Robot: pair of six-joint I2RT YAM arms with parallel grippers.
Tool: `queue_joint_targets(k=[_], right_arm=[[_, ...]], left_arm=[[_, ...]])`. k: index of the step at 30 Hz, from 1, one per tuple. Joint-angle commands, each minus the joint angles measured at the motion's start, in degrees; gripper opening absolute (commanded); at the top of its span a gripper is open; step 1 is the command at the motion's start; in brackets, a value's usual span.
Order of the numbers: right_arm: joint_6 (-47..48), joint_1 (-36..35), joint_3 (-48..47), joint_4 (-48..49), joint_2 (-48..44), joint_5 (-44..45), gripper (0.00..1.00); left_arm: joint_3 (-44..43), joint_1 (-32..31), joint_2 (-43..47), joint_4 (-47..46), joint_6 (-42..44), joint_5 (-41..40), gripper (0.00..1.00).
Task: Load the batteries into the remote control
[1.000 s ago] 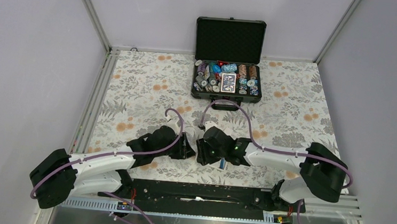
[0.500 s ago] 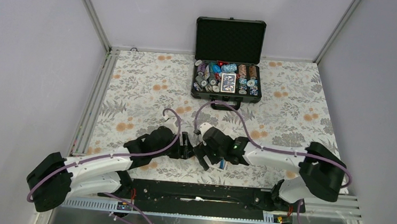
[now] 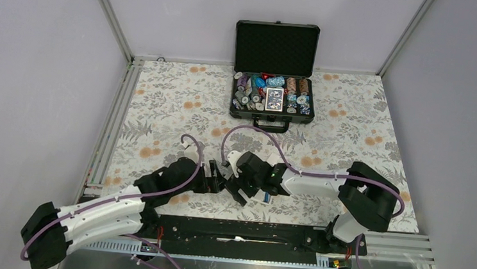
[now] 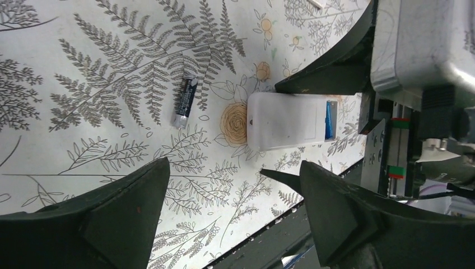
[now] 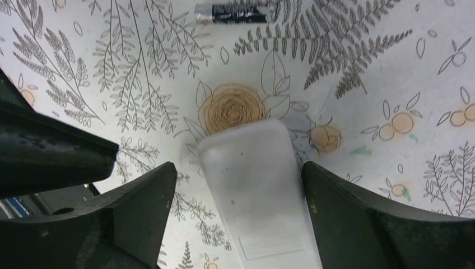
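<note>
Lying along the near edge, half hidden, was the remote control (image 5: 255, 185); left claw (image 4: 213, 165) and right claw (image 5: 238, 165) gaped wide.

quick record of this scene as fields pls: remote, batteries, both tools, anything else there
remote control: white, flat on the floral cloth, plain side up
battery: one loose on the cloth, apart from the remote; second not seen
right tool: open, straddling the remote, not clamped
left tool: open, empty, pointed toward the remote
chip case: lid open, at the cloth's far edge
</note>
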State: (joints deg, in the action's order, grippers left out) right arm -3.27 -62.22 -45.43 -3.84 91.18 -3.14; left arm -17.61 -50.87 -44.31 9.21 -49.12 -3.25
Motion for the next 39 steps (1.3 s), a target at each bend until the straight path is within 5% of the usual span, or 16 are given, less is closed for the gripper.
queue_joint_targets(k=[1, 10, 14, 19, 27, 33, 39], right_arm=[[0.3, -0.3, -0.7, 1.5, 2.6, 0.5, 0.85], [-0.7, -0.3, 2.6, 5.7, -2.7, 7.1, 0.43], [-2.4, -0.3, 4.8, 7.1, -6.1, 8.5, 0.15], [-3.4, -0.3, 5.4, 10.6, -14.1, 11.8, 0.01], [-3.6, -0.1, 9.2, 24.8, -29.9, 15.5, 0.0], [-5.8, 0.3, 29.7, 65.5, -42.4, 12.1, 0.0], [-7.5, 0.6, 33.8, 87.1, -45.1, 2.6, 0.0]], left_arm=[[0.6, 0.5, 3.3, -1.3, -2.7, -3.1, 0.92], [1.8, 0.7, 5.9, 0.3, -3.9, -4.1, 0.95], [2.4, 1.0, 7.0, 0.1, -4.8, -4.8, 0.95], [1.4, 1.0, 6.9, -0.5, -4.1, -5.0, 0.96], [1.6, 1.1, 7.1, -1.7, -4.1, -4.4, 0.97], [1.7, 1.1, 7.5, -3.9, -2.9, -3.3, 0.97], [2.0, 1.1, 6.8, -7.3, -1.3, -1.5, 0.97]])
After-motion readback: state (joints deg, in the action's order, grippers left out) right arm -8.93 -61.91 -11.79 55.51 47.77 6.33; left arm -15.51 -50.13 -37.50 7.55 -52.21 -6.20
